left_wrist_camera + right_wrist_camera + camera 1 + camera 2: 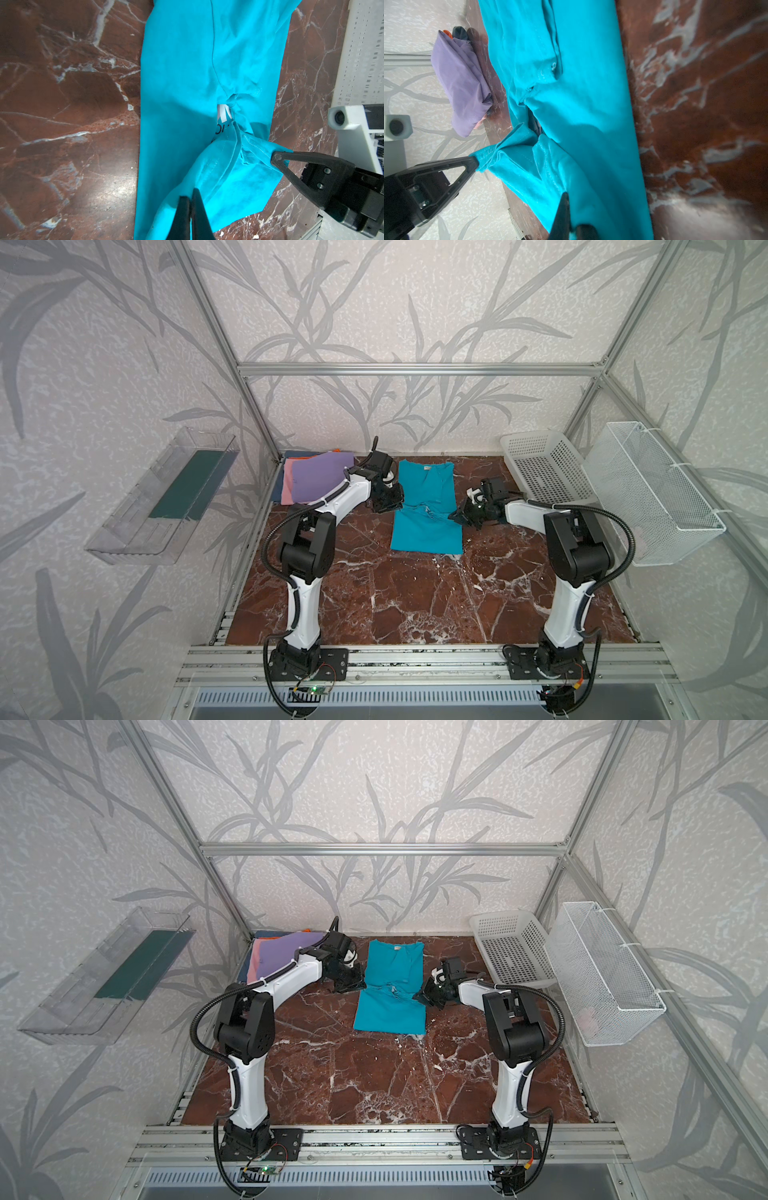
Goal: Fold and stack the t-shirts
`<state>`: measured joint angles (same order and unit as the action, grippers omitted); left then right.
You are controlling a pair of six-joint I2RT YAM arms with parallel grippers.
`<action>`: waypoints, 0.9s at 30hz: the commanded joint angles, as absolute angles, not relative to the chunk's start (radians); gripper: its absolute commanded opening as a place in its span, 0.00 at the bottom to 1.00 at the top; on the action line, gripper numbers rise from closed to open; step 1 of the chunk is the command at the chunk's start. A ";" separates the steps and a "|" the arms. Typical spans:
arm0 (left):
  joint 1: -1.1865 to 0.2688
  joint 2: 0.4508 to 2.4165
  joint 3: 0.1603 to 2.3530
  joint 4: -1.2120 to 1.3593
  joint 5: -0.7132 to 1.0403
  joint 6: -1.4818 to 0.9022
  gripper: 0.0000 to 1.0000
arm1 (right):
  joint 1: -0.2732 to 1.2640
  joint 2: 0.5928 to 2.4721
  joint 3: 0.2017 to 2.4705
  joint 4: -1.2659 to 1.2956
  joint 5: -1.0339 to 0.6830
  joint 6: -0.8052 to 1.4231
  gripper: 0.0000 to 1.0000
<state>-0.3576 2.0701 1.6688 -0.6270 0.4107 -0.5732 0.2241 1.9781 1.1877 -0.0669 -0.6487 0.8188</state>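
Found teal tee (427,533) lying lengthwise at back-centre of desk (415,605), collar toward rear wall, sides folded inward. Noted cloth bunched into a narrow waist at mid-length, with a bit of white print (223,114) peeking through the gap in the left wrist view.

Logged left arm (305,605): upright from front rail, elbow bent high, forearm angled back and inward, wrist tipped down at tee's left edge. Saw left gripper (395,506) closed tight on a fold of that edge. Checked against right wrist view: left gripper (475,164) pinching the hem at its tips.

Logged right arm (565,605): same upright post, forearm low and nearly level, reaching inward to tee's right edge. Saw right gripper (455,517) likewise pressed together on teal cloth.

Recorded folded stack at back-left corner, apart from teal tee: lilac tee (320,479) on top, pink tee (286,487), dark-blue tee (275,489) and a sliver of orange tee (446,32) beneath. White basket (544,468) at back-right.
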 commanded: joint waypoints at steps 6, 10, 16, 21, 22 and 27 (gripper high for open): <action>-0.334 2.100 1.707 -0.611 0.443 -0.594 0.00 | 0.204 1.997 1.222 0.035 -0.710 0.866 0.02; -0.328 2.097 1.715 -0.608 0.455 -0.599 0.00 | 0.198 1.982 1.215 0.064 -0.728 0.862 0.02; -0.319 2.119 1.762 -0.606 0.461 -0.597 0.00 | 0.178 2.001 1.231 0.099 -0.739 0.890 0.02; -0.309 2.189 1.823 -0.610 0.471 -0.600 0.01 | 0.171 2.058 1.293 0.106 -0.733 0.905 0.07; -0.306 2.212 1.838 -0.614 0.472 -0.604 0.11 | 0.170 2.077 1.310 0.105 -0.730 0.905 0.14; -0.276 2.296 1.928 -0.658 0.461 -0.631 0.45 | 0.161 2.158 1.408 0.028 -0.678 0.878 0.44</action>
